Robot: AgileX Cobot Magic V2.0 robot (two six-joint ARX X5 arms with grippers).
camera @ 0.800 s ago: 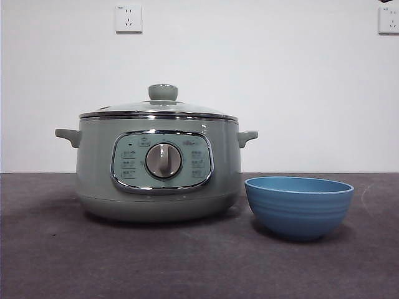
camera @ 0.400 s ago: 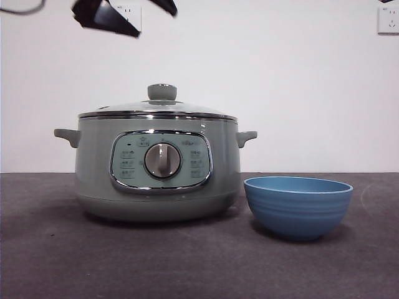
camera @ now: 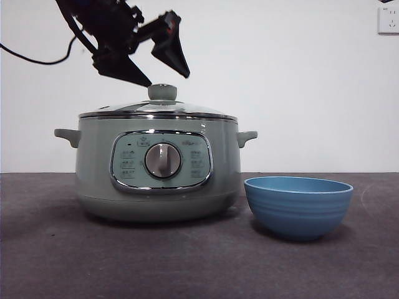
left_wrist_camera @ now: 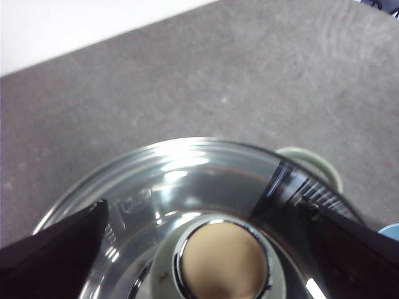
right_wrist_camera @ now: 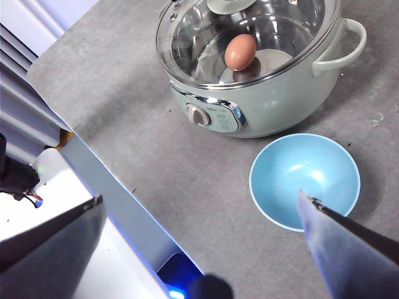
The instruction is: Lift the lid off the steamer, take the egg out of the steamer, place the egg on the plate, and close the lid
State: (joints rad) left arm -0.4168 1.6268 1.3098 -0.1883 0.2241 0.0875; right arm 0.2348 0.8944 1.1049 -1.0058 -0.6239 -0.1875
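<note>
Surface: a dark grey, lightly textured counter (camera: 187, 261). A plain white wall (camera: 299, 87) stands behind it, carrying one socket plate (camera: 388, 20) at the upper corner of the front view. In the right wrist view a pale panelled edge with a small blue light lies beyond the counter's near border.

Containers: the steamer (camera: 159, 165), sage green with a chrome-framed control panel and silver dial (camera: 163, 161), stands upright on the counter. The lid (camera: 159, 107) is seated on its rim, closed, with the knob (camera: 162, 92) on top. Through the glass, the right wrist view shows the egg (right_wrist_camera: 240, 52) inside the steamer, resting on a pale insert near the centre. The plate (camera: 298, 205), a blue ribbed bowl, stands just beside the steamer, not touching it; the right wrist view shows nothing in it.

Left gripper (camera: 163, 76): positioned directly above the lid's knob, fingers (camera: 171, 47) spread apart to either side of it, tips close above the lid, clamped on nothing. The left wrist view confirms the knob lies between the two dark fingers with glass visible around it.

Right gripper (right_wrist_camera: 199, 218): held high over the counter's near side, clear of the steamer and plate, fingers wide apart and holding nothing.
</note>
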